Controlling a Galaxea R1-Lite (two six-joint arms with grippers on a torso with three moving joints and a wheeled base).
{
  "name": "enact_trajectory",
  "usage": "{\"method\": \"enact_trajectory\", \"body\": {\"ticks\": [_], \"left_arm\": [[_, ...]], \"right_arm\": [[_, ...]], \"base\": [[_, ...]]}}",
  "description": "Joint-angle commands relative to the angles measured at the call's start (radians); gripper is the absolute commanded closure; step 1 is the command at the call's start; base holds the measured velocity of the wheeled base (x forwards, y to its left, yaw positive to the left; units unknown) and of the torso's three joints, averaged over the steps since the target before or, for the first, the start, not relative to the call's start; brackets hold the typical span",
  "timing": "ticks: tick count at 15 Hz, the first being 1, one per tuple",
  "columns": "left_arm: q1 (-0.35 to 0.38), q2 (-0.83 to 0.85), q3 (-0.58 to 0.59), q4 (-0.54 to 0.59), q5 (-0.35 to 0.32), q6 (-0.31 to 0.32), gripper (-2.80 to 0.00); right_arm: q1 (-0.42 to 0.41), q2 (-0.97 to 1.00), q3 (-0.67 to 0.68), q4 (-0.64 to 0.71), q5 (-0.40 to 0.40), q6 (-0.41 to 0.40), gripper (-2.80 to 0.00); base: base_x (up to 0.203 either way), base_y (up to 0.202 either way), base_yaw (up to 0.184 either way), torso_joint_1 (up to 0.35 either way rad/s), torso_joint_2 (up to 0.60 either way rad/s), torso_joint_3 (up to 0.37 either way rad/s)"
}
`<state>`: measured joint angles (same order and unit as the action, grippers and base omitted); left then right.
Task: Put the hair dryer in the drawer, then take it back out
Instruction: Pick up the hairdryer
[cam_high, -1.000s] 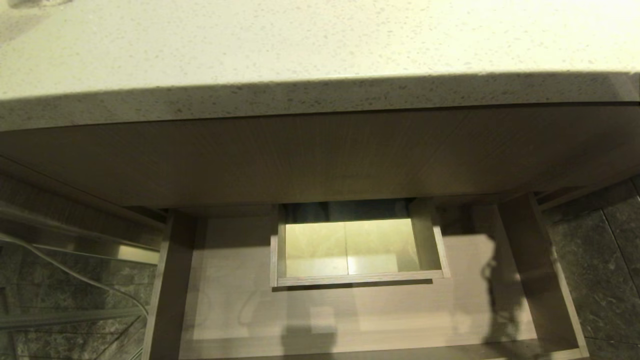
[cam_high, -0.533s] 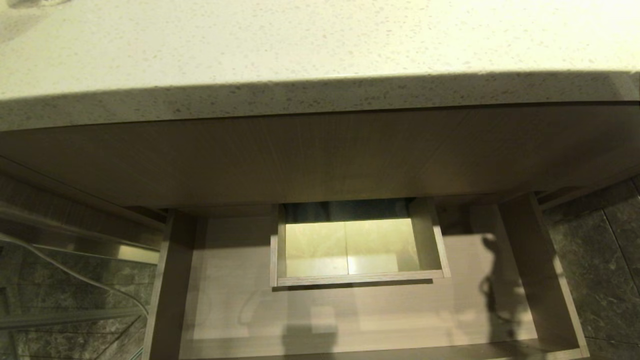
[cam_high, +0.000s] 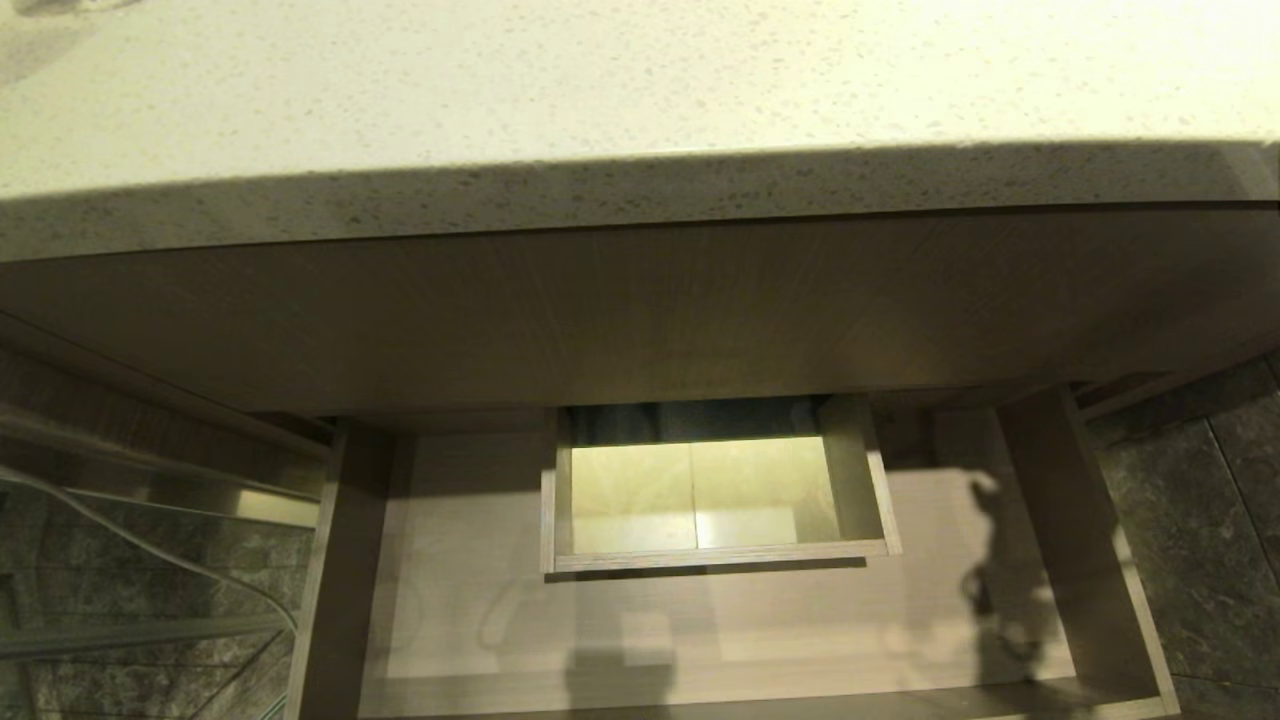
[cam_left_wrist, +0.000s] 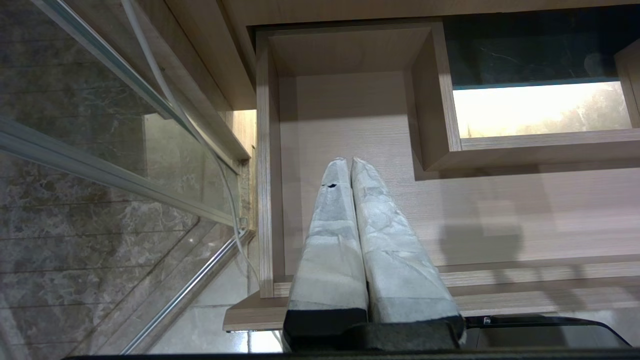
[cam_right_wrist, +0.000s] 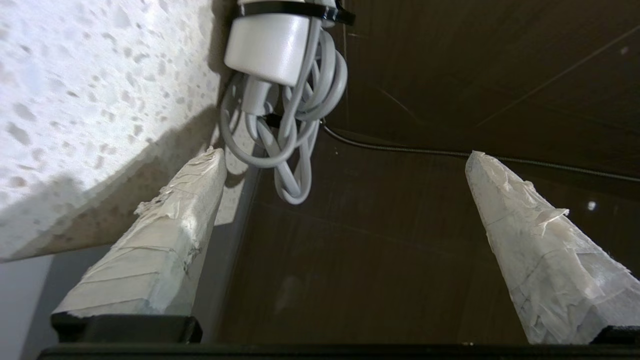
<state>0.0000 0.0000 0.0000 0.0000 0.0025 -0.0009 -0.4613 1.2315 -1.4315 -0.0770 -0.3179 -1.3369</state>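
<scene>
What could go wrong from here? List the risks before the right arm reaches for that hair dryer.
1. The right gripper is open, facing the hair dryer's coiled cord, which dangles over the countertop edge; closing on loose loops alone could give a poor hold or snag.
2. The drawer has a walled cut-out in its floor; the dryer could catch on it.
3. The left gripper hangs shut over the drawer, possibly in the way.
</scene>
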Motion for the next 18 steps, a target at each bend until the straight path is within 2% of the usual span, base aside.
{"method": "enact_trajectory", "body": {"ticks": [1,6,18], "left_arm": [[0.000,0.000,0.000,0.000,0.001,-0.001,0.00],[0.000,0.000,0.000,0.000,0.001,0.001,0.00],[0.000,0.000,0.000,0.000,0.001,0.000,0.00]], "right_arm": [[-0.029,0.000,-0.001,-0.012,-0.001,-0.016,-2.80],[-0.081,0.023,-0.006,-0.013,-0.001,-0.051,-2.80],[-0.118,0.134,-0.034,-0.123,-0.004,-0.073,-2.80]], "base": [[0.000,0.000,0.000,0.000,0.00,0.000],[0.000,0.000,0.000,0.000,0.00,0.000],[0.000,0.000,0.000,0.000,0.00,0.000]]}}
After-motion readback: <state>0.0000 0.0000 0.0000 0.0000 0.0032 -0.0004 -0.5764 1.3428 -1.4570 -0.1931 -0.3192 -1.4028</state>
